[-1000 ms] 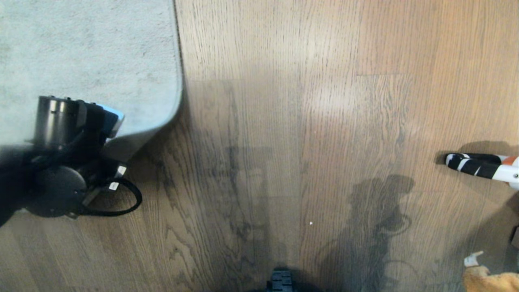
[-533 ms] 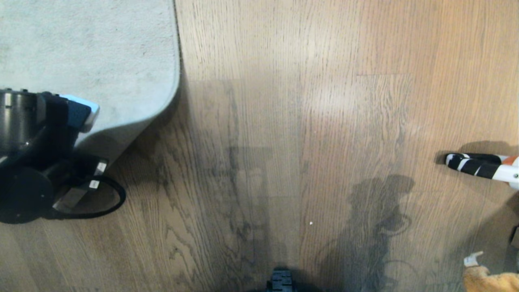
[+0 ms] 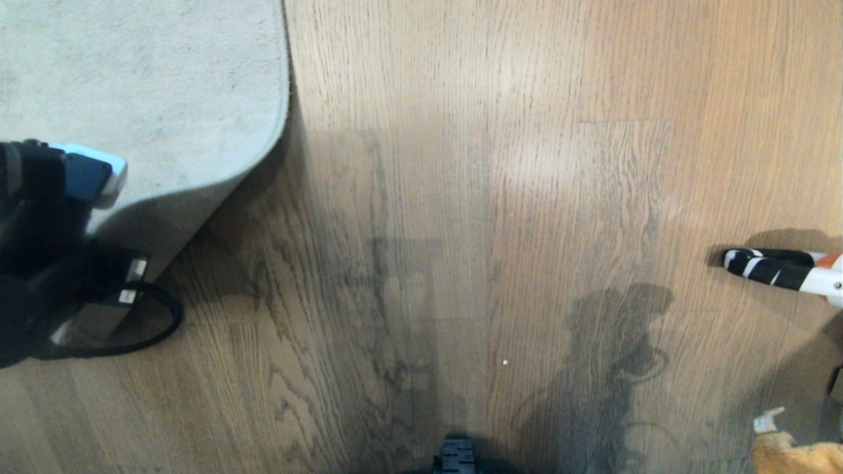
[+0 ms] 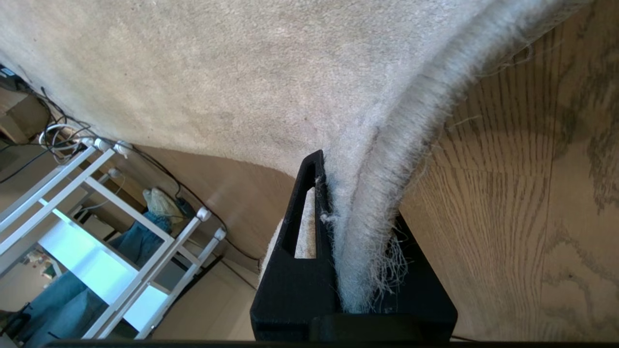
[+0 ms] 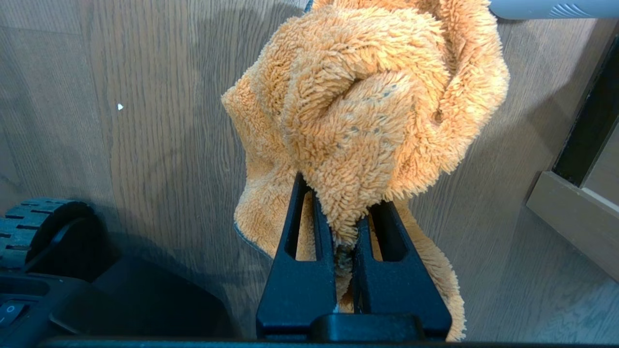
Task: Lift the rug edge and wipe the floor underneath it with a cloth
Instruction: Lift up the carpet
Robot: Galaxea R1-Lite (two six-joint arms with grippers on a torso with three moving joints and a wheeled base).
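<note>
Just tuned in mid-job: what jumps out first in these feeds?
The left gripper, at the head view's left edge, is shut on the rug edge, so the rug corner curls up off the floor and casts a shadow underneath. The right gripper is shut on the fluffy orange cloth, held low at the right. A black-and-white striped object lies on the planks at the far right.

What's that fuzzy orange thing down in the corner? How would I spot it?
Start from the wooden floor and look away from the grey rug, toward the robot's right. The cloth hangs bunched in the shut jaws of the right gripper. It is the only fluffy orange thing; the striped object nearby is black and white.
</note>
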